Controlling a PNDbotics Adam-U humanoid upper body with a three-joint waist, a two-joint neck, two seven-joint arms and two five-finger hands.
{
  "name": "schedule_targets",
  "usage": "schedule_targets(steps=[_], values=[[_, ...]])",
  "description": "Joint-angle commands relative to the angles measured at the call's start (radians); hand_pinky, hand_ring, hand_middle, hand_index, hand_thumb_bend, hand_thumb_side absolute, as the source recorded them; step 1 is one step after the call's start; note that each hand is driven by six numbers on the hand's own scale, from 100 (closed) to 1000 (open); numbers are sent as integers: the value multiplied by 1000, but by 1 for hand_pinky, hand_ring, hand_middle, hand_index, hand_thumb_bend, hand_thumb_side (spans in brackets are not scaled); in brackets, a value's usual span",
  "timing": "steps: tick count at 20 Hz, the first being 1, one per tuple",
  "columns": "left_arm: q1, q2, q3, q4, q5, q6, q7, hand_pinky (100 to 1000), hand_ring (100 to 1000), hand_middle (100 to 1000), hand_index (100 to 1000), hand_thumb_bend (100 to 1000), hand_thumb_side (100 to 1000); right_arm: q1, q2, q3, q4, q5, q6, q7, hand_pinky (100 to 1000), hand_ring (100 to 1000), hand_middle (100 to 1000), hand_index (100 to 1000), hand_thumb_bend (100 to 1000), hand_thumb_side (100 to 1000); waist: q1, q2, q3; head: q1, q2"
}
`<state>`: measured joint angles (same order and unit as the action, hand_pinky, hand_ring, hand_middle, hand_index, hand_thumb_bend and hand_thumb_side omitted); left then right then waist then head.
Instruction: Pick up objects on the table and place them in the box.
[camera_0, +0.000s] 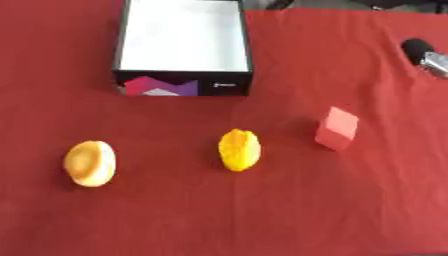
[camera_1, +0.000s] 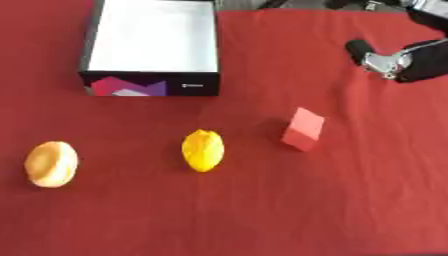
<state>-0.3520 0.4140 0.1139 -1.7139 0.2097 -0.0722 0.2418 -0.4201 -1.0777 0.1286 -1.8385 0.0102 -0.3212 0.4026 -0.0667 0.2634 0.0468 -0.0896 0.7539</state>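
Note:
A black box (camera_0: 183, 82) with a white, empty inside stands at the back left of the red cloth. In front of it lie three things in a row: an orange-tan rounded object (camera_0: 89, 163) at the left, a yellow ribbed fruit-like object (camera_0: 239, 149) in the middle, and a red block (camera_0: 337, 128) turned at an angle at the right. My right hand (camera_1: 389, 61) shows at the upper right edge, above the cloth and well behind the red block; its fingers are not clear. My left hand is out of sight.
The red cloth (camera_0: 262, 220) covers the whole table, with open room in front of the three objects and to the right of the box. Dark shapes sit past the cloth's far edge.

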Motion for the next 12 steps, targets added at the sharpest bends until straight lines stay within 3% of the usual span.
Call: schedule_targets(steps=[1,2,3,5,9,12], values=[[-14,26,0,-9,-2,0,-6,840,759,769,839,196,872,-2,-53,9,-33,26,5,15,981,957,869,901,100,560,-11,-26,2,-5,-2],[-15,25,0,-9,-2,1,-6,840,759,770,839,196,871,1,-54,17,-39,29,11,21,984,959,866,901,100,526,-11,-26,2,-6,-3],[-15,25,-1,-9,-2,1,-7,840,759,770,839,196,871,3,-55,26,-44,32,18,30,986,961,869,902,100,601,-11,-26,3,-7,-4],[-16,25,-2,-9,-2,1,-7,840,759,769,838,195,871,7,-56,44,-53,33,34,48,992,965,867,898,100,633,-10,-25,5,-9,-5],[-16,24,-4,-9,-3,2,-10,840,759,770,836,195,873,5,-52,71,-60,27,78,76,1000,967,861,894,100,618,-9,-23,6,-13,-5],[-16,24,-5,-9,-3,3,-11,840,759,770,835,195,873,0,-48,91,-60,29,119,84,1000,965,857,892,100,667,-9,-22,8,-16,-3]])
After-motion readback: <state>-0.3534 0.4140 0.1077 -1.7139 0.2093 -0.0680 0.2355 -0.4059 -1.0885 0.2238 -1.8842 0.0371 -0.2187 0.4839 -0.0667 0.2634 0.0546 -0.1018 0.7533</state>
